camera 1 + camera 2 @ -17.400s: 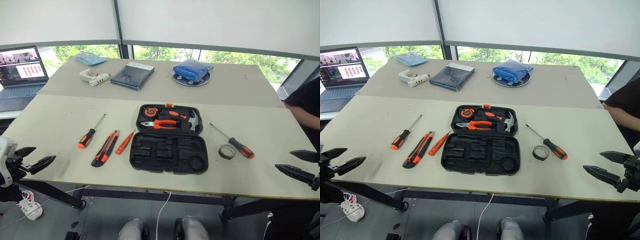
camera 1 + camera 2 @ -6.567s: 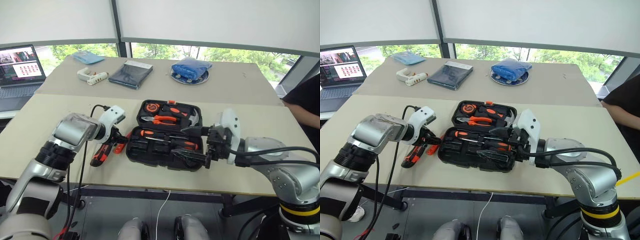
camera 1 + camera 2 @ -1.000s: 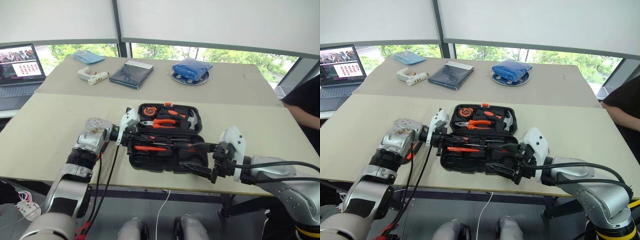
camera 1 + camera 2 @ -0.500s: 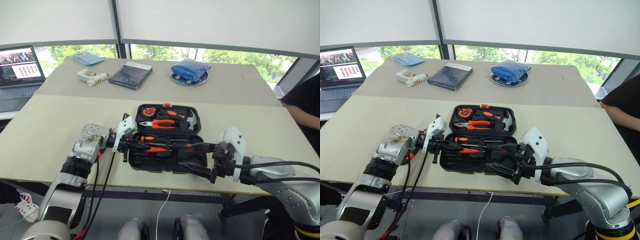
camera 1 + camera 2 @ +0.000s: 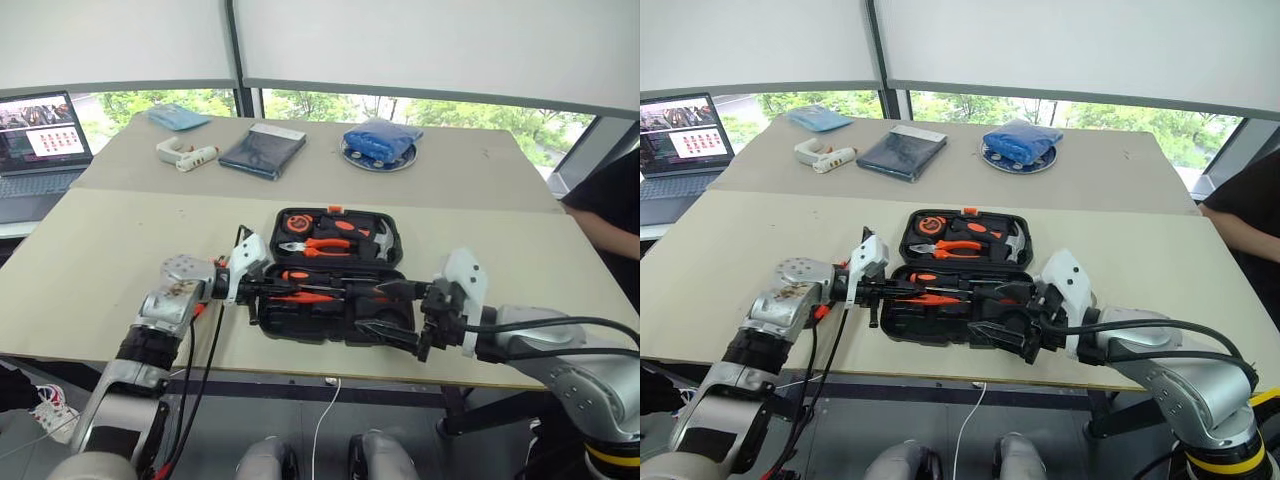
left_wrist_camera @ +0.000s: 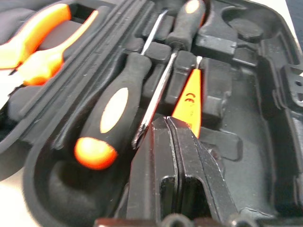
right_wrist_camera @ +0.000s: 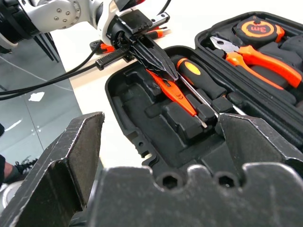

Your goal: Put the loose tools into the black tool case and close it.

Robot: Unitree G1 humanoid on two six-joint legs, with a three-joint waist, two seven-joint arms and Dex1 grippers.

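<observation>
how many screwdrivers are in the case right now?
3, all in the tool case front half: one long screwdriver nearest the hinge, a second long one reversed beside it, then the slim orange screwdriver. Others may be hidden.

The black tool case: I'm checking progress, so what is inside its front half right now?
In the black tool case: two long screwdrivers and the small slim orange screwdriver. The left gripper hides the slim one's handle end; whether the tape roll is in cannot be seen.
</observation>
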